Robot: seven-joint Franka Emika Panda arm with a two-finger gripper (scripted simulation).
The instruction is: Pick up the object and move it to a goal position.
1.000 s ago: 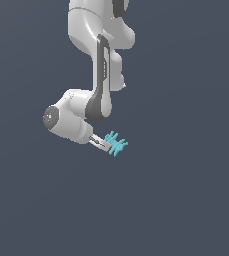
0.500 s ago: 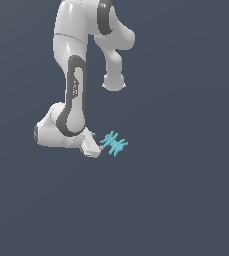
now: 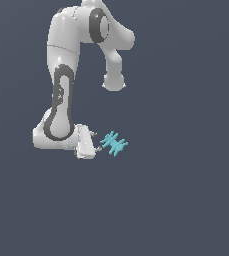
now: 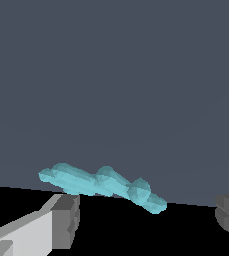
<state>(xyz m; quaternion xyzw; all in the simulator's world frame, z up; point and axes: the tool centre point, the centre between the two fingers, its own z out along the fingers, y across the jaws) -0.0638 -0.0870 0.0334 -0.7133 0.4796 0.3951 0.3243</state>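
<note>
Showing spread gripper (image 4: 146, 220) only at wrist, object (image 3: 114, 144) beyond

Change over the last second. The arm (image 3: 61, 107) has folded inward: its upper links swung toward the exterior view's left and its wrist dropped lower. The gripper (image 3: 99, 144), which a second ago was right beside the object (image 3: 114, 144), has drawn back from it; the turquoise piece now lies just beyond the fingertips, apart from them. In the wrist view the fingers (image 4: 66, 215) stand wide, with the object (image 4: 103, 185) ahead of them, nearer one finger and outside the gap.
</note>
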